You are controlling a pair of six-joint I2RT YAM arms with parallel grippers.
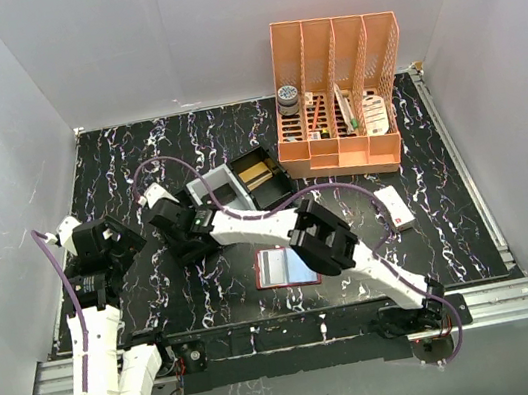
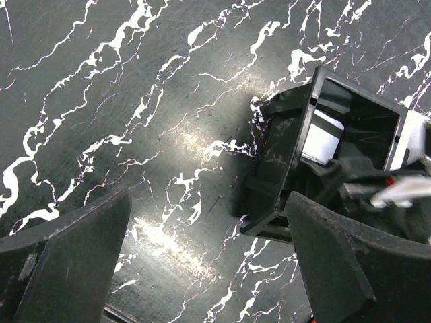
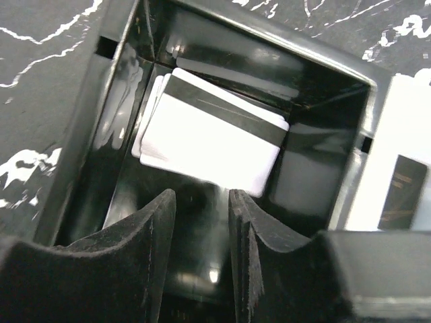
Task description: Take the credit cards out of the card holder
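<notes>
The red card holder (image 1: 276,282) lies open on the table's near middle, a pale blue card (image 1: 283,264) showing in it, its right side under my right arm. My right gripper (image 1: 181,234) (image 3: 202,222) hangs over the left end of the black tray (image 3: 101,121). Its jaws stand slightly apart with nothing between them. Just beyond its fingertips, white credit cards (image 3: 209,138) with a dark stripe lie stacked in a tray compartment. A tan card (image 1: 255,174) lies in another compartment. My left gripper (image 1: 110,246) (image 2: 202,262) is wide open and empty over bare table, left of the tray (image 2: 283,168).
An orange desk organiser (image 1: 333,95) with small items stands at the back right. A small white box with a red mark (image 1: 394,206) lies right of my right arm. The tray's grey insert (image 1: 212,188) sits beside the right gripper. White walls enclose the table.
</notes>
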